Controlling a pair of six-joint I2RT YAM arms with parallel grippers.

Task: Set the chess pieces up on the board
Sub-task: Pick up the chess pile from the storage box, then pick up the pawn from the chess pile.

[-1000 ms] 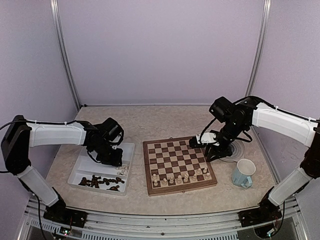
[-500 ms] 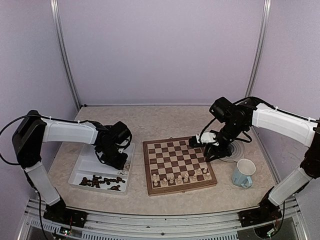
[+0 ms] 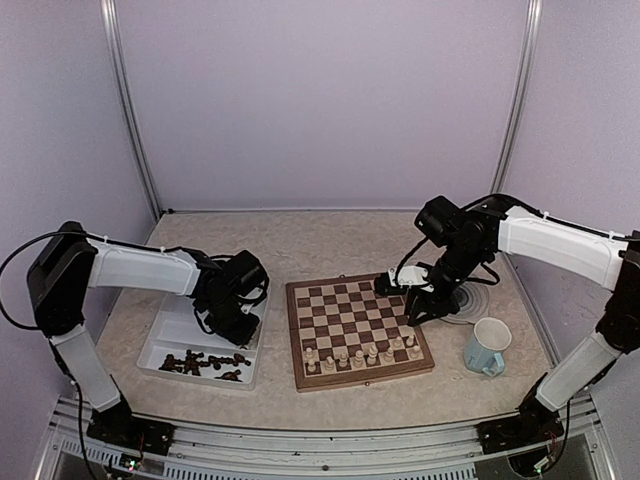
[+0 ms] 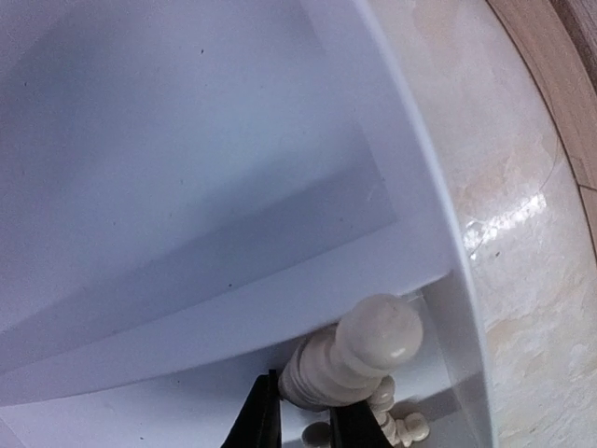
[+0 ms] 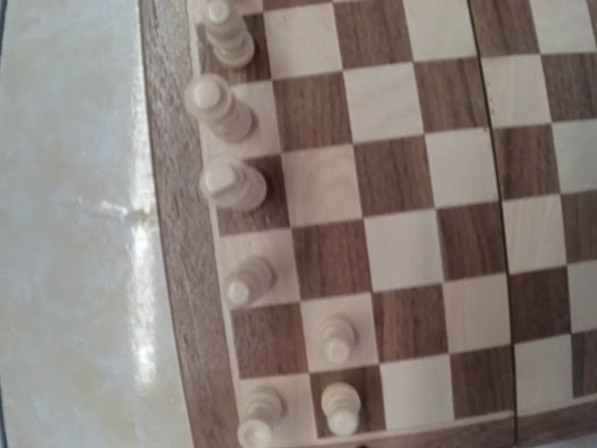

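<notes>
The board (image 3: 352,300) lies mid-table with several cream chess pieces (image 3: 360,353) standing along its near rows. My left gripper (image 3: 236,320) is low in the right side of the white tray (image 3: 170,335). In the left wrist view its fingers (image 4: 269,418) are shut on the base of a cream chess piece (image 4: 368,345), with more cream pieces (image 4: 403,429) lying below it. Dark chess pieces (image 3: 205,363) lie at the tray's near end. My right gripper (image 3: 418,312) hovers over the board's right edge. Its wrist view shows the board (image 5: 401,252) and cream pieces (image 5: 233,184) but no fingers.
A pale blue mug (image 3: 486,347) stands right of the board. A round grey-ringed plate (image 3: 472,303) lies behind the mug, partly under my right arm. The tray's wall (image 4: 410,168) runs close beside the held piece, with the tabletop (image 4: 522,243) beyond it.
My left gripper has moved lower at the tray's right side. My right gripper has hardly moved over the board's edge.
</notes>
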